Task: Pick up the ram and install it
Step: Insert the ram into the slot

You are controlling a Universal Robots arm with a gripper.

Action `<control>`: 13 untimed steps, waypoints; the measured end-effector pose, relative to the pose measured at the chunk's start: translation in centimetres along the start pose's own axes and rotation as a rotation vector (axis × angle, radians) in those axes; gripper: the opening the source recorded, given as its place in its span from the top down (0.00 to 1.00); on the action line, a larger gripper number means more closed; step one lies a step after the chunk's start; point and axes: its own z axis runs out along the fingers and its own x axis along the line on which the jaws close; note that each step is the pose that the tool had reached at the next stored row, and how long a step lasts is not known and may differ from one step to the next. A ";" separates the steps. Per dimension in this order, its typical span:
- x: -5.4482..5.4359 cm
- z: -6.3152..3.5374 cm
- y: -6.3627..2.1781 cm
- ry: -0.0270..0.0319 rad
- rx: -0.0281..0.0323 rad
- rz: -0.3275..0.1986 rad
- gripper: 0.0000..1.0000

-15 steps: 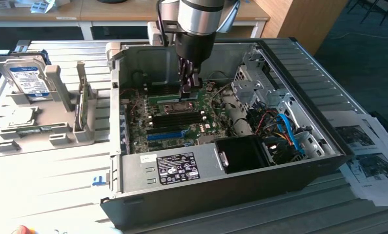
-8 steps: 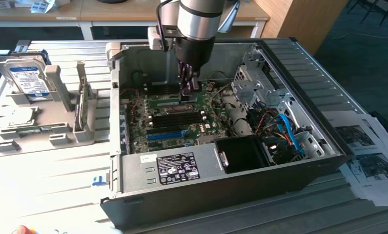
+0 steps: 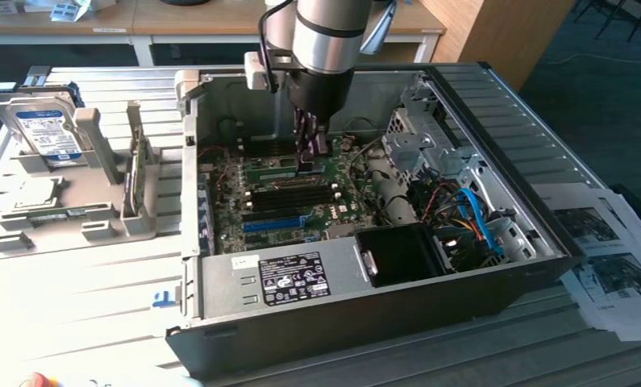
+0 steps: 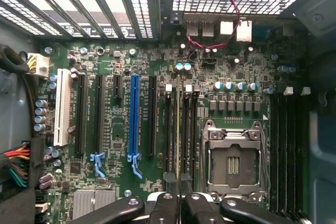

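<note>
- Hard drive (image 3: 47, 129) and processor chip (image 3: 35, 192) are parked in the grey holder (image 3: 100, 230), at the worktop's edge on the exterior view's left.
- Ram (image 4: 178, 129) is pinched edge-on by the gripper (image 4: 179, 181), right at the black memory slots (image 4: 188, 129) inside the open PC case (image 3: 535, 105).
- Printed sheets (image 3: 610, 258) are spread by the right edge.

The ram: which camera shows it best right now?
The wrist view: the ram runs edge-on as a thin strip from the jaws, lined up with the dark memory slots. The exterior view gives a short green sliver of the ram beside the gripper, inside the case.
</note>
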 end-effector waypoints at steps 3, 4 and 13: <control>0.0 0.00 0.00 0.0001 0.0000 0.000 0.88; 0.0 0.00 0.00 0.0001 0.0000 0.000 0.88; 0.0 -0.02 -0.51 -0.0001 0.0000 0.000 0.88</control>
